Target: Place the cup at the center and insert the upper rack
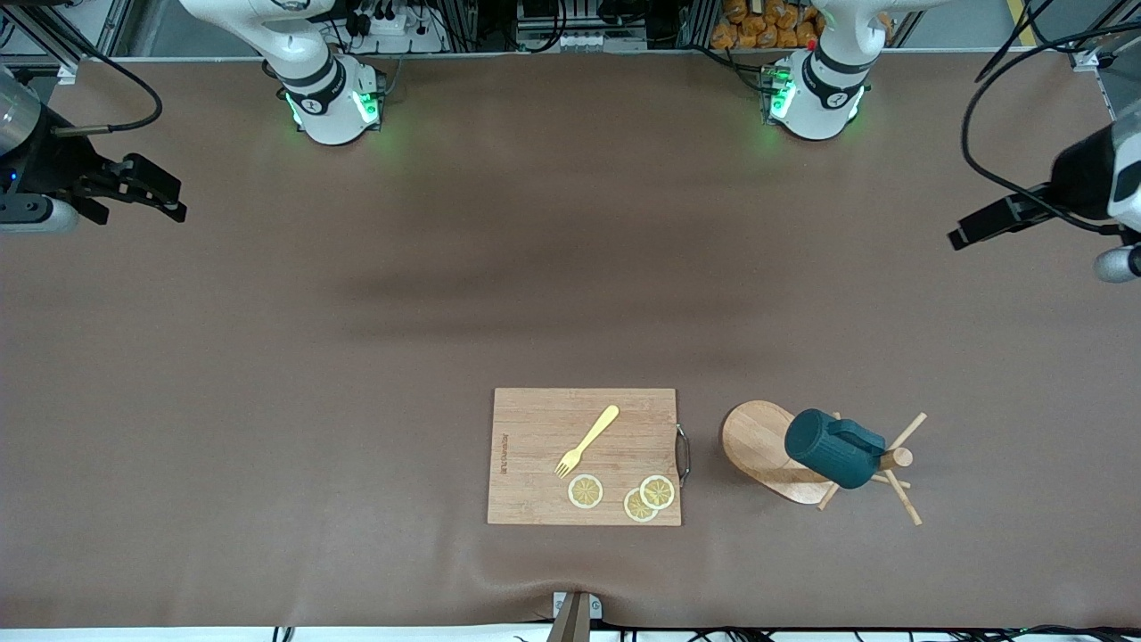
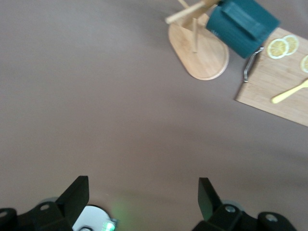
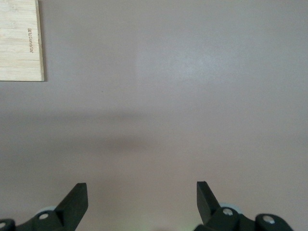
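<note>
The cup [image 1: 833, 448], dark teal with a side handle, sits tilted on the pegs of the upper rack [image 1: 758, 441], a light wooden mug tree with an oval base. The rack stands near the front camera, toward the left arm's end of the table. The left wrist view shows the cup [image 2: 243, 29] and the rack's base [image 2: 202, 53] well ahead of my left gripper [image 2: 144, 192]. The left gripper [image 1: 967, 234] hangs open and empty over bare table at its end. Over the other end, the right gripper [image 1: 169, 201] is open too, and its wrist view shows only table between the fingers of the right gripper [image 3: 142, 197].
A rectangular wooden cutting board [image 1: 535, 455] lies beside the rack, toward the table's middle. On it are a yellow fork [image 1: 588, 440] and three lemon slices [image 1: 586, 491]. A metal handle [image 1: 684, 453] is on the board's edge facing the rack. The board's corner [image 3: 19, 41] shows in the right wrist view.
</note>
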Controlling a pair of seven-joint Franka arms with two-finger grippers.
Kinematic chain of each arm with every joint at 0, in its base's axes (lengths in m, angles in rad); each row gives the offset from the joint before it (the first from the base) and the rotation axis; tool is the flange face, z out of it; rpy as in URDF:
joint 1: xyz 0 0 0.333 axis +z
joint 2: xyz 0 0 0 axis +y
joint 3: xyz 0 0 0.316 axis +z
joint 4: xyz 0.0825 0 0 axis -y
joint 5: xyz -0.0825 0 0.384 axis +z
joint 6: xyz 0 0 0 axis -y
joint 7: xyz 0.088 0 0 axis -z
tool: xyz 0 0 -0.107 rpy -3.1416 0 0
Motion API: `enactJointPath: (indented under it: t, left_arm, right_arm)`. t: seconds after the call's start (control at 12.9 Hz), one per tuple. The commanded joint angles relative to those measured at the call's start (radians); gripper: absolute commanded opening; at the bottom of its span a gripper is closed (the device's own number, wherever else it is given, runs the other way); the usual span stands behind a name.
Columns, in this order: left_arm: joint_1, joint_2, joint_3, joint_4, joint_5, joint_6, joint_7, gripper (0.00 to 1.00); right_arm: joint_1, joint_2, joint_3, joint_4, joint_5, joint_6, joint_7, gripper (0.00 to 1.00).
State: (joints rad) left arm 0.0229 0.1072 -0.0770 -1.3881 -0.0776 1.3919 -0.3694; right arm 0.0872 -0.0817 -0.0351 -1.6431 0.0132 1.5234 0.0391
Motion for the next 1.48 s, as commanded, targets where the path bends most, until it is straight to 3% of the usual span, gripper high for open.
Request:
enactJointPath:
  t: [0.0, 0.23, 0.47, 0.62, 1.4]
  left_arm:
    - [-0.06, -0.075, 0.02, -0.107, 0.083, 0.065, 0.02, 1.0]
    - [-0.07, -0.173, 0.022, -0.262, 0.088, 0.172, 0.024, 1.0]
    - [-0.11, -0.227, 0.06, -0.324, 0.13, 0.205, 0.056, 1.0]
    - [-0.113, -0.233, 0.086, -0.315, 0.13, 0.194, 0.098, 1.0]
    - [-0.115, -0.221, 0.08, -0.252, 0.127, 0.13, 0.109, 1.0]
  right_arm:
    - [-0.003, -0.024, -0.002, -0.015, 0.008, 0.001, 0.001, 1.0]
    - [0.005, -0.03, 0.024, -0.014, 0.008, 0.001, 0.016, 1.0]
    - [-0.003, -0.039, 0.02, -0.012, 0.004, -0.028, 0.001, 1.0]
    - [-0.007, -0.041, 0.015, -0.015, 0.004, -0.029, 0.001, 1.0]
    - [-0.014, -0.043, 0.014, -0.017, 0.005, -0.023, 0.01, 1.0]
